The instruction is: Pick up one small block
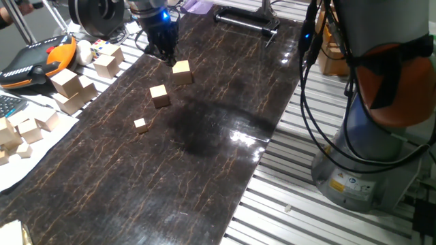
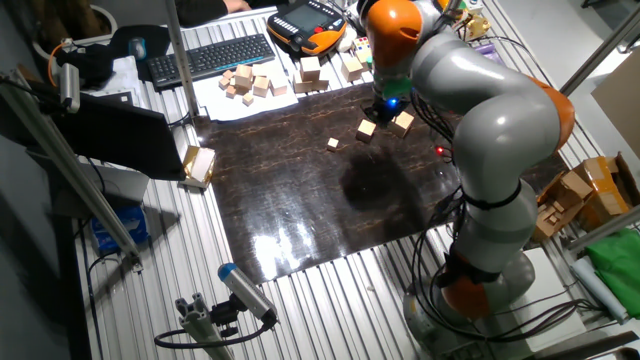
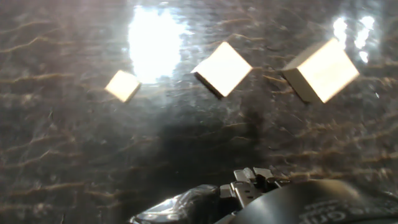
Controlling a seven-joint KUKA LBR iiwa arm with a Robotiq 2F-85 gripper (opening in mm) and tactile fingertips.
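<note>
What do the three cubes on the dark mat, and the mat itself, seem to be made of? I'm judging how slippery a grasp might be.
The small block, the larger cube and the tiny cube look like bare, matte, light-tan wood, though no grain is visible. The mat appears to be a glossy marble-patterned sheet, dark with tan veins and bright glare; its real material is unclear.

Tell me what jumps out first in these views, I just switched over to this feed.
Three tan wooden cubes in a diagonal row on the dark marbled mat: the tiny cube, the small block in the middle, the larger cube. The gripper hangs just beside the larger cube, holding nothing. More loose blocks clutter the table edge beyond the mat.
</note>
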